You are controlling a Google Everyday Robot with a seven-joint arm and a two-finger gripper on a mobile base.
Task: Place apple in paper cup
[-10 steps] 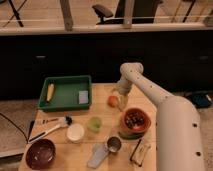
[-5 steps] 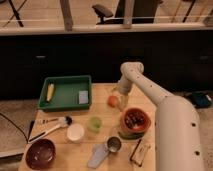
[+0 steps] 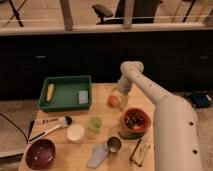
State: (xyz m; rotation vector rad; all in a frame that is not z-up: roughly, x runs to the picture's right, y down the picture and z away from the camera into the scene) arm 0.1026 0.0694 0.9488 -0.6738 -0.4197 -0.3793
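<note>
Where the gripper (image 3: 118,96) hangs, the apple (image 3: 113,101) seems touching.

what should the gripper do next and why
Probably close on the apple and lift it. The gripper sits low at the apple on the table, while the white paper cup stands apart, toward the table's near left, so the apple must be lifted before carrying.

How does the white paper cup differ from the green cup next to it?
The paper cup is white and wider; the green cup is translucent green and narrower. The paper cup sits nearer the table's front edge, farther from the apple by the tool. Both stand upright, open-topped.
</note>
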